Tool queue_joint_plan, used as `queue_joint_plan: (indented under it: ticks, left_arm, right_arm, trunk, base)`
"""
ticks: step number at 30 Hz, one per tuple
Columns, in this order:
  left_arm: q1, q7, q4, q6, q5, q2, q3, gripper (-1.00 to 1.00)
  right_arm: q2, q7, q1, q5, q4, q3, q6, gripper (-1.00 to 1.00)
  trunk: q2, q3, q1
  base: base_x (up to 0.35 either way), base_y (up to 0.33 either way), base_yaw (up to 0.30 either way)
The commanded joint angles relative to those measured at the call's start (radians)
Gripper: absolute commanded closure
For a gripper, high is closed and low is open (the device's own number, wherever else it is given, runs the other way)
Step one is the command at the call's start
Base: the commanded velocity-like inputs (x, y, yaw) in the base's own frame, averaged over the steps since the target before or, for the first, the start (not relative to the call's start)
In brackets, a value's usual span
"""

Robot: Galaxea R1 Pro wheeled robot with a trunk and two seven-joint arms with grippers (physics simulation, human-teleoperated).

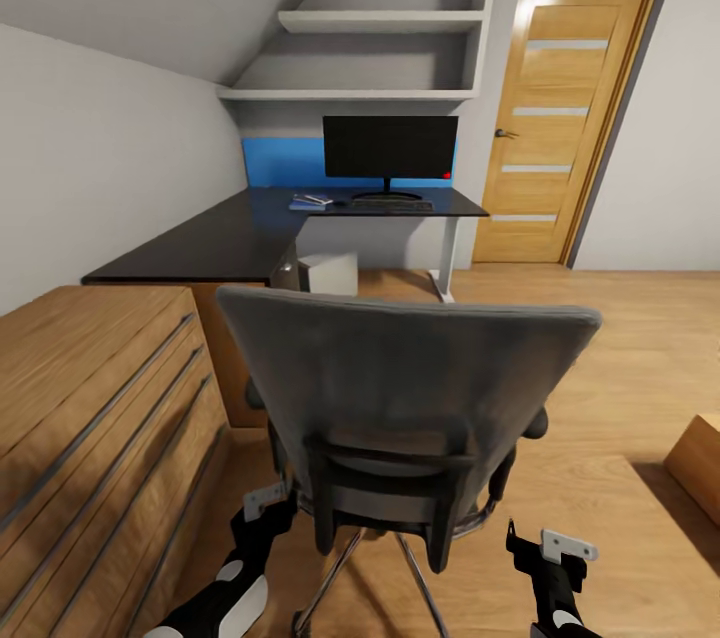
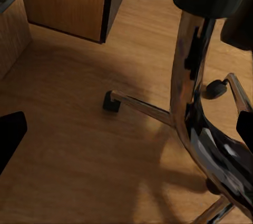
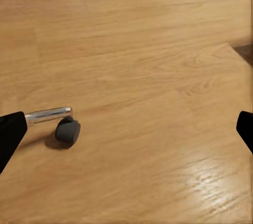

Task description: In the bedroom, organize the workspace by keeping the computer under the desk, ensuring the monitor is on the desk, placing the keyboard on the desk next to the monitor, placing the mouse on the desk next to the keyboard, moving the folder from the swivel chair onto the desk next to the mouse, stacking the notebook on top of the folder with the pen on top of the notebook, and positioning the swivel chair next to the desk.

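Observation:
The grey swivel chair (image 1: pixel 400 388) stands right in front of me with its back to me, and its seat top is hidden. Beyond it on the dark corner desk (image 1: pixel 220 243) are the black monitor (image 1: pixel 390 150), the keyboard (image 1: pixel 392 205) in front of it, a small dark mouse (image 1: pixel 340 204), and a blue flat stack (image 1: pixel 310 202) at their left. The grey computer (image 1: pixel 325 273) sits under the desk. My left gripper (image 1: pixel 262 518) hangs open beside the chair base (image 2: pixel 195 118). My right gripper (image 1: pixel 545 553) hangs open over the floor near a chair caster (image 3: pixel 67 130).
A wooden dresser (image 1: pixel 90 418) runs along my left, close to the left arm. A wooden door (image 1: pixel 565 118) is at the back right, with shelves (image 1: pixel 380 23) above the desk. A wooden box corner (image 1: pixel 695 463) sits on the floor at the right.

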Motion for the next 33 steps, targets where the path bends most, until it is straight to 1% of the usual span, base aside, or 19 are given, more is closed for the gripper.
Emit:
queue_joint_plan:
  ticks: [1, 9, 18, 21, 33]
  left_arm:
    - [-0.001, 0.008, 0.0, -0.004, 0.004, 0.001, -0.009, -1.0]
    - [-0.001, 0.009, 0.0, -0.004, 0.001, -0.002, -0.009, -1.0]
    - [-0.001, 0.008, 0.0, -0.004, 0.0, -0.002, -0.01, -1.0]
    - [-0.001, 0.009, 0.0, -0.004, 0.001, -0.001, -0.01, -1.0]
    - [-0.001, 0.011, 0.0, -0.004, 0.001, -0.003, -0.01, -1.0]
  right_arm:
    - [0.0, -0.008, 0.0, -0.002, -0.001, 0.009, 0.0, -1.0]
    - [0.0, -0.008, 0.0, -0.002, -0.001, 0.009, 0.0, -1.0]
    - [0.0, -0.008, 0.0, -0.002, 0.005, 0.009, 0.001, -1.0]
    - [0.0, -0.008, 0.0, -0.002, 0.005, 0.01, 0.001, -1.0]
    - [0.0, -0.006, 0.0, 0.0, 0.005, 0.011, 0.001, -1.0]
  trunk:
    - [0.0, -0.001, -0.001]
    - [0.0, -0.001, -0.001]
    - [0.0, -0.001, -0.001]
    - [0.0, -0.001, -0.001]
    - [0.0, -0.001, -0.001]
  base:
    - [-0.109, 0.0, 0.0]
    - [-0.052, 0.0, 0.0]
    - [-0.293, 0.0, 0.0]
    - [-0.174, 0.0, 0.0]
    - [-0.023, 0.0, 0.0]
